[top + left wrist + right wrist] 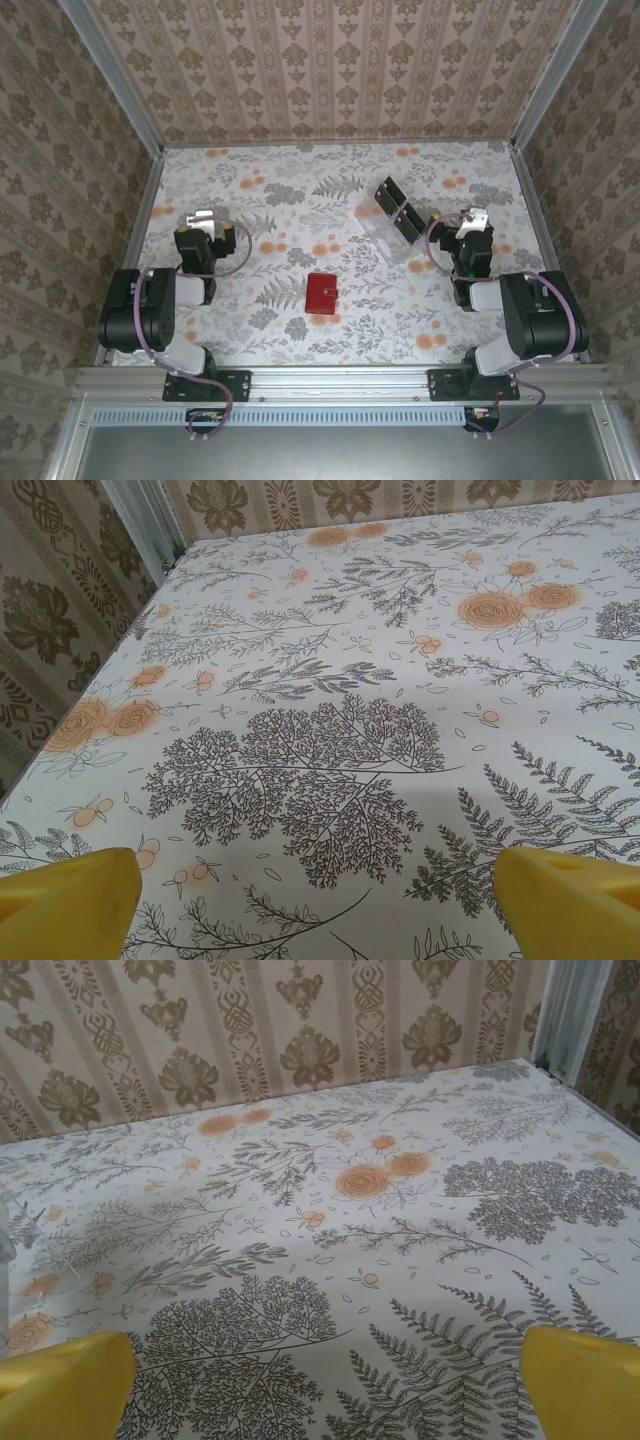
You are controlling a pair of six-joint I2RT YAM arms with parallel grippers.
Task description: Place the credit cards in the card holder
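The left tool [318, 905] hovers over bare desk [300, 190] at the left. Its yellow fingers [65, 900] are spread wide with nothing between them. Near the middle, toward the near edge, the red holder [321, 293] lies flat and looks closed, well apart from both arms. Right of it and farther back, two dark cards [401, 211] stand leaning in a clear tray [378, 238]. The right tool [322, 1385] sits just right of the tray, equally spread and empty.

The cards are likely thin, stiff, light and slick. Since they are propped up, the free upper edge is probably the best place to pinch, across the two faces. The holder looks soft and light, so it may slide or flop. One tool would probably have to open it and pin it while the other feeds a card in.
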